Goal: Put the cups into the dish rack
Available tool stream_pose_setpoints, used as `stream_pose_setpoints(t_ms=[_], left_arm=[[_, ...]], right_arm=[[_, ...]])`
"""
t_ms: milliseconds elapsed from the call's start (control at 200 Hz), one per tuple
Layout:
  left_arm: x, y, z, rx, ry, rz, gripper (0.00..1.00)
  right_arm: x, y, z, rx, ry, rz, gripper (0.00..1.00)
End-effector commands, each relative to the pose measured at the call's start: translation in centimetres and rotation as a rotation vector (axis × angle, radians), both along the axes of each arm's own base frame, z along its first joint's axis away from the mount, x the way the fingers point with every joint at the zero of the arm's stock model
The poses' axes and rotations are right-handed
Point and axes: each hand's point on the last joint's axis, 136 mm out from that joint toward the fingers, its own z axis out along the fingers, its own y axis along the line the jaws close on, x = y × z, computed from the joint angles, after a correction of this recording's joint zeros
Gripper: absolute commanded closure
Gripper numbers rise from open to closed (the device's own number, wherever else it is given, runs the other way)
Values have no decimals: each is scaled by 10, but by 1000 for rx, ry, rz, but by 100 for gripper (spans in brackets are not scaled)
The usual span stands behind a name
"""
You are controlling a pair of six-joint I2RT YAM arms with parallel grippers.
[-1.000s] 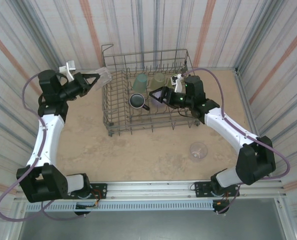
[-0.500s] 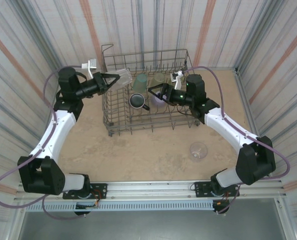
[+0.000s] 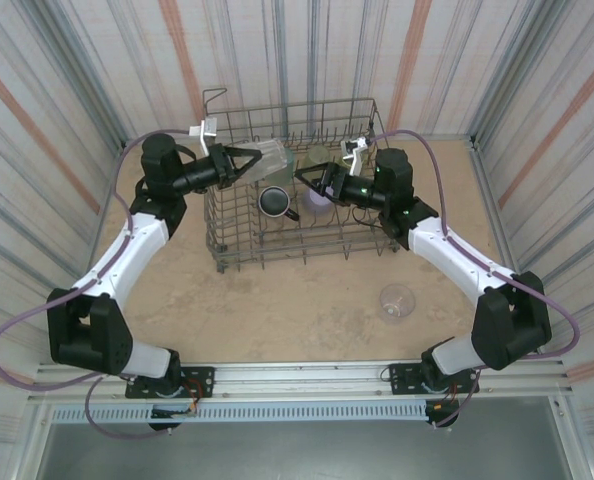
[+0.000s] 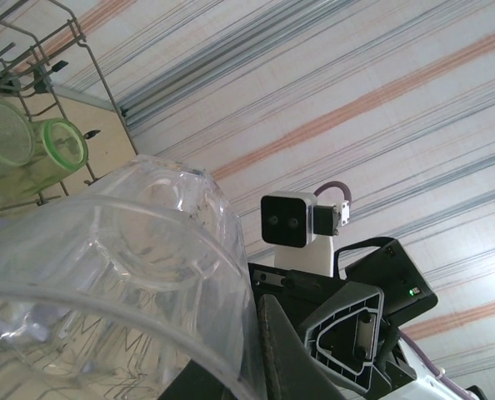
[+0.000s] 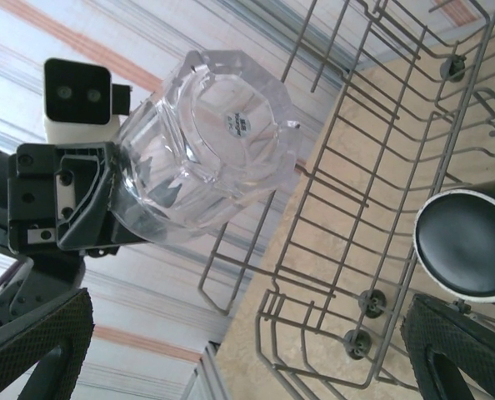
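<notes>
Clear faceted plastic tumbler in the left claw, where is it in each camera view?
Top external: clear faceted plastic tumbler, upper centre, above the left side of the grey wire dish rack, held by the left claw.
Left wrist: lower left, close up.
Right wrist: upper left of centre, its base toward the camera.
Shared landmark: the dish rack's wires.

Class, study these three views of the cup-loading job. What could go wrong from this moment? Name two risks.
1. The left gripper holds the clear tumbler tilted on its side above the dish rack's back left part. Lowered like this, it may catch the wire rim or tines.
2. The right gripper, open, hangs over the rack facing the tumbler. The two grippers might collide, or it could knock the black mug beside it.
</notes>
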Motion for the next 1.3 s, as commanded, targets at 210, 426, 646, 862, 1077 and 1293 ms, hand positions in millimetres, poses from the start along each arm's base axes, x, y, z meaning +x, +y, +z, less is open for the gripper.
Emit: stream_pose_setpoints(t_ms=[210,426,646,862,1077,1293], left_arm=[[-10,-18,13,-44,-58,-95,100],[-8,-27,4,-82,-38,-118,100],[-8,-44,2,-122,-41,-165,100],[-6,-53,-5,-151,-26,-183,100],[-3,-60,-11,-195,-5,-204,100],[2,-64,-16,-239,7,-227,100]], right_arm=[[-1,-4,11,69,-45,27,1],[12,-10,11,141,-34,25,1],[23,-9,10,164,-26,22,1],[29,-2,4,168,-4,40,1],[32,-5,3,175,-13,18,1],[36,-2,14,199,-37,39,1]])
